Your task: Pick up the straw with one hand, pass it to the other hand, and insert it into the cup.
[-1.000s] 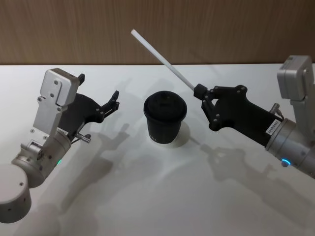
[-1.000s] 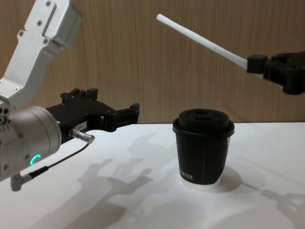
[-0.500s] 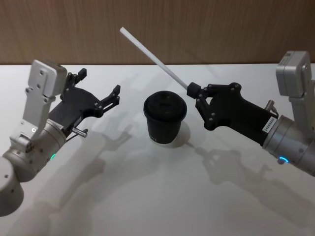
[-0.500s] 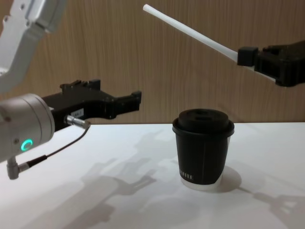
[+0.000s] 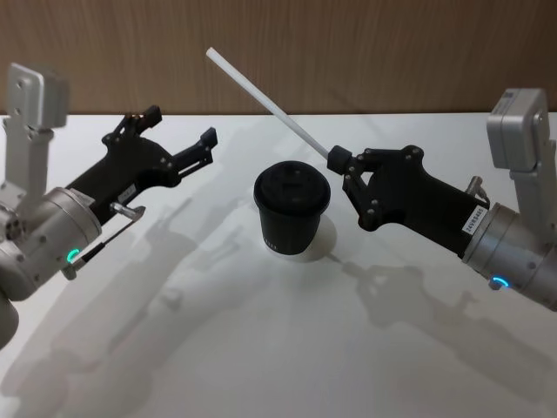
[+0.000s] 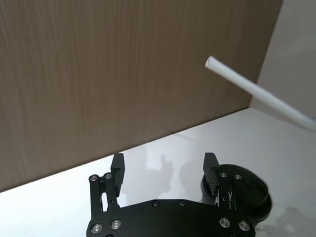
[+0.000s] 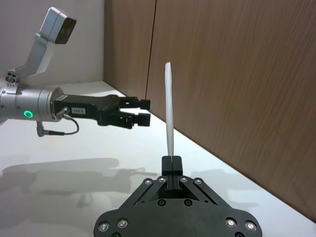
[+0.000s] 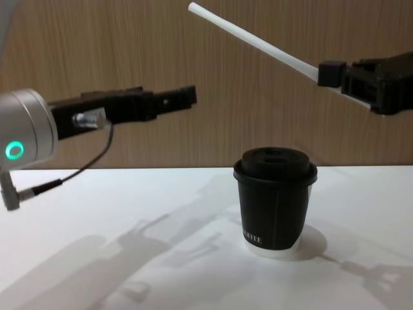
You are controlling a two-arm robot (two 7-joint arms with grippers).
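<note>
The black lidded cup (image 5: 291, 218) stands upright on the white table (image 5: 261, 348).

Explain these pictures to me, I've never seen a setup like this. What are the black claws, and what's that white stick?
This is a robot with two arms. The black claws are its grippers, which work as hands. One picture looks down from its head, one looks across the table from its chest, and two come from cameras on its wrists. On the white table stands a black coffee cup with a lid. The white stick is a drinking straw. The right gripper is shut on one end and holds it slanted in the air, higher than the cup. The left gripper is open, raised off the table, pointing toward the straw's free end.
</note>
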